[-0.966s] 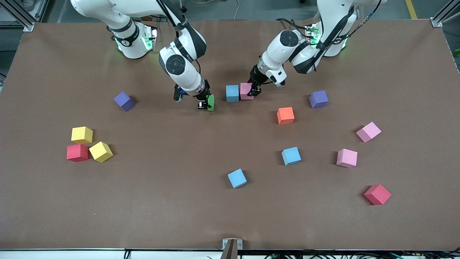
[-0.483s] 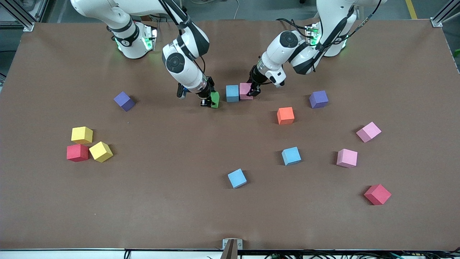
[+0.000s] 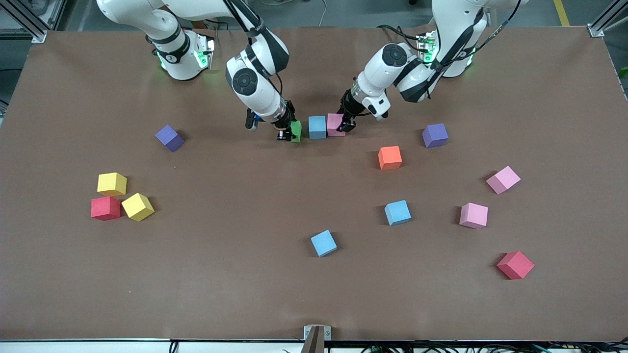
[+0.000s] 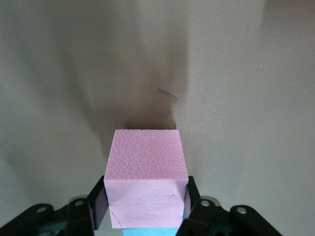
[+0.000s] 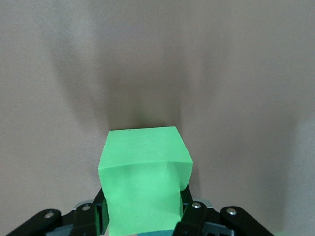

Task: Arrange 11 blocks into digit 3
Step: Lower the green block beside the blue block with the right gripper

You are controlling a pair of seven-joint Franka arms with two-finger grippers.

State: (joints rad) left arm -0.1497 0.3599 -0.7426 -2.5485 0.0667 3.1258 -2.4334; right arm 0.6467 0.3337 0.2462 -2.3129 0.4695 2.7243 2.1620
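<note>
A blue block (image 3: 317, 127) and a pink block (image 3: 334, 123) stand touching in a short row near the robots' bases. My left gripper (image 3: 346, 125) is shut on that pink block (image 4: 145, 169), which rests on the table; a strip of the blue block (image 4: 147, 232) shows in the left wrist view. My right gripper (image 3: 286, 133) is shut on a green block (image 3: 296, 131), held low just beside the blue block, toward the right arm's end, with a narrow gap. The green block (image 5: 144, 172) fills the right wrist view between the fingers (image 5: 184, 206).
Loose blocks lie around: purple (image 3: 170, 138), two yellow (image 3: 112, 184) (image 3: 138, 206) and red (image 3: 105, 208) toward the right arm's end; orange (image 3: 390, 157), purple (image 3: 435, 135), two pink (image 3: 503, 179) (image 3: 474, 215), red (image 3: 515, 264), two blue (image 3: 397, 212) (image 3: 324, 243).
My right gripper has carried the green block toward the blue block and a little toward the bases. My left gripper has stayed on the pink block.
</note>
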